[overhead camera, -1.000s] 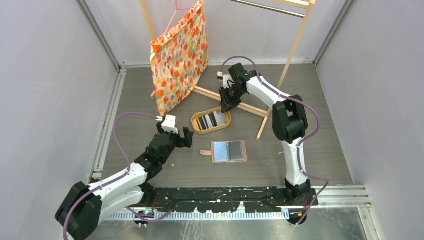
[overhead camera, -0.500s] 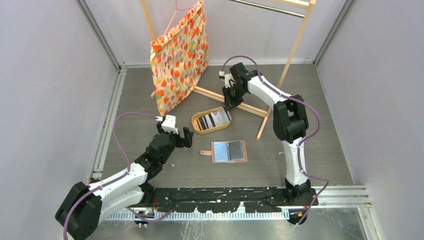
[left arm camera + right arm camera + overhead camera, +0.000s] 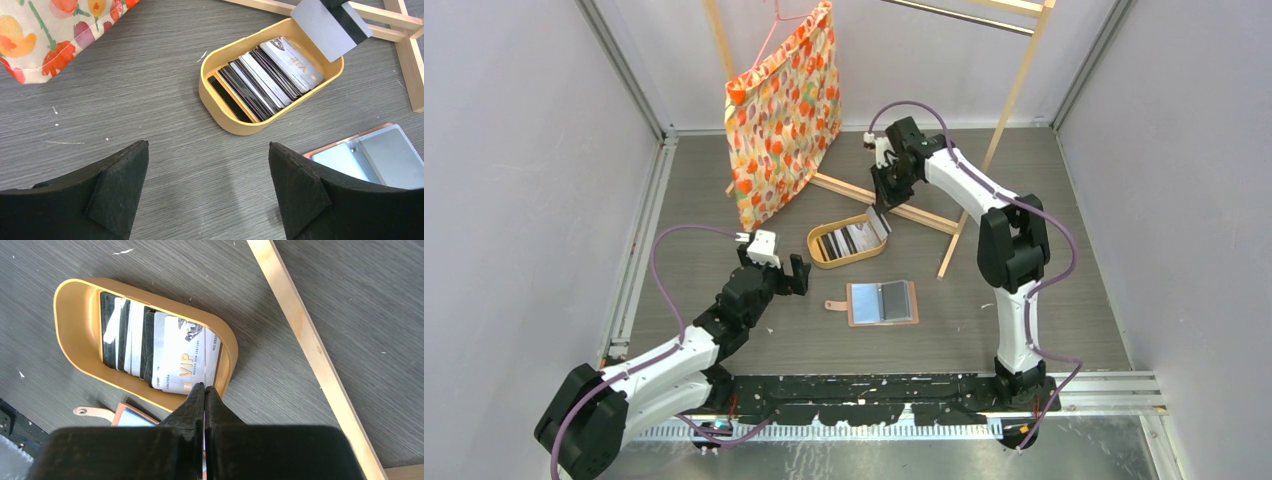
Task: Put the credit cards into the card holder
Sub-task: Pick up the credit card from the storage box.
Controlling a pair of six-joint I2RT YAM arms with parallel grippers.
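Above the far right end of the wooden tray (image 3: 816,248), the right end effector (image 3: 204,391) has its fingers pressed together on one credit card (image 3: 327,26). The card is grey with a dark stripe and hangs clear of the stack. The other credit cards (image 3: 265,75) stand on edge in a packed row inside the tray. The card holder (image 3: 882,302) lies open and flat on the desk (image 3: 1084,250), on the near side of the tray and apart from it. No card is visible in its pockets.

Judged status: one card is lifted, no insertion is done, and nearly the whole stack is left.

The right arm reaches forward with its wrist turned down, beside a wooden rail (image 3: 305,340). The left arm is bent low. The left end effector (image 3: 208,147) is spread wide and empty, near the tray and aimed at it.
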